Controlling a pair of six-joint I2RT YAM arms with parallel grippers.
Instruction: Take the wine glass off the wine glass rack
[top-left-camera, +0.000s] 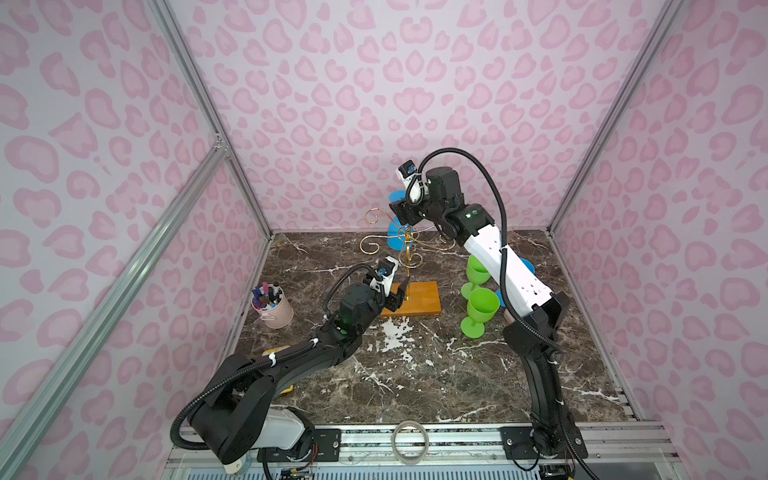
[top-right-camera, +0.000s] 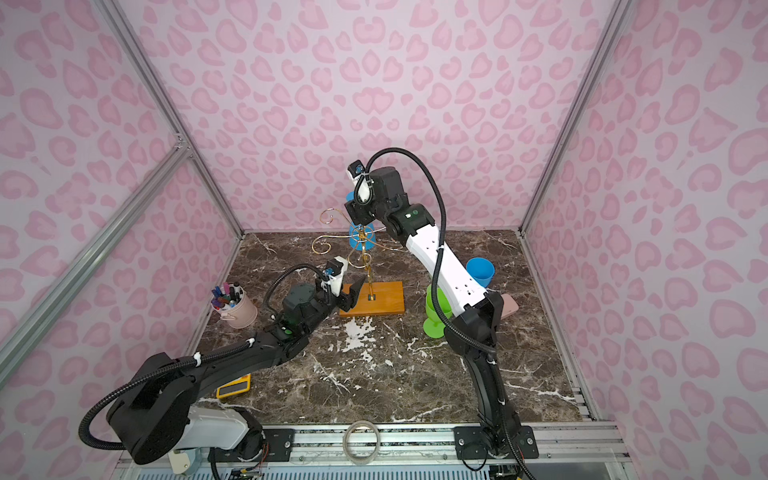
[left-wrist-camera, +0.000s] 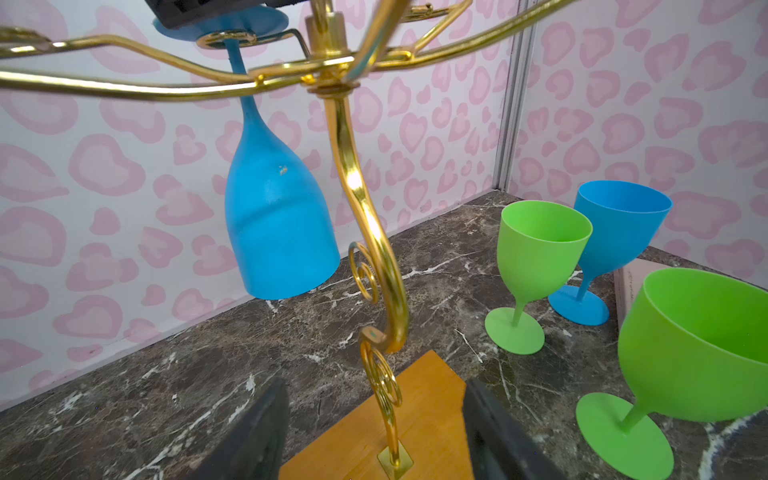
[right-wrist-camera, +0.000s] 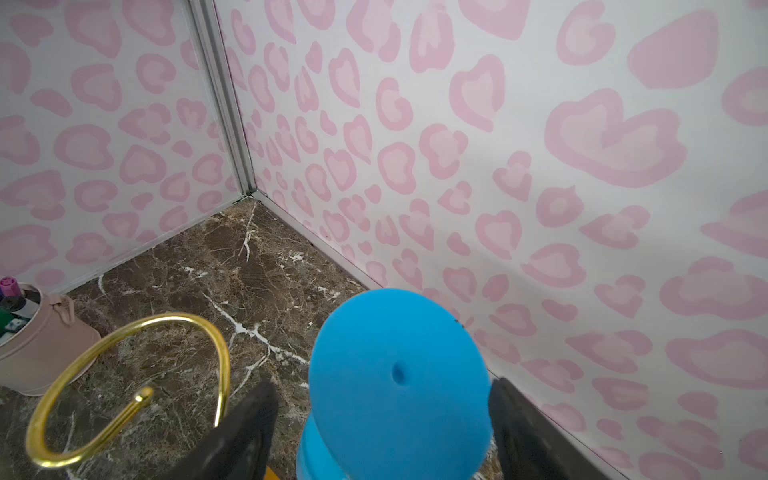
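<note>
Noting blue wine glass hung upside down on wine glass rack, foot caught in a gold wire loop near the top, bowl down and clear of marble table; rack upright mid-table on its orange-brown wooden base. Marking right gripper up at that foot, jaws spread to either side of the blue disc, gap visible on one side, other finger just beside the rim, no pinch. Marking left gripper low over the base, jaws spread with the gold post between, post untouched. Logging green glass, second green glass and second blue glass upright on the table right of the rack, pink box beside them with faint script too blurred to read. Logging pink cup of markers left of the rack, marker labels too small to read; yellow gadget front left, tape roll on the front rail
</note>
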